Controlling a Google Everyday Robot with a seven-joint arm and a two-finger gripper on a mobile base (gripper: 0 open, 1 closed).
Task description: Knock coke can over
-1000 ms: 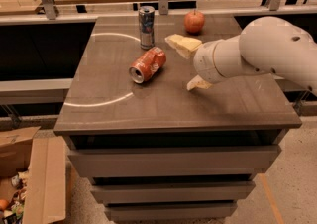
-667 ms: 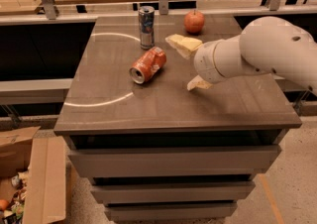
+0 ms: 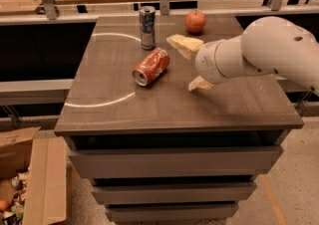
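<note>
Got the coke can (image 3: 151,66) flat on its side near the middle of the table (image 3: 174,112), silver top pointing front-left. Just behind it, got a taller can (image 3: 147,27) standing upright, with an apple (image 3: 196,21) off to the right by the back edge. Seeing the gripper (image 3: 180,63) hanging just right of the coke can, spread wide, holding nothing, not touching it. Also spotting a box (image 3: 35,179) down on the floor, left.

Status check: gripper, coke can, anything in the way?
Gripper open, empty, beside the coke can. Coke can lying on its side, untouched. Tall silver-blue can upright behind it, apple near back edge; nothing between gripper and coke can.
</note>
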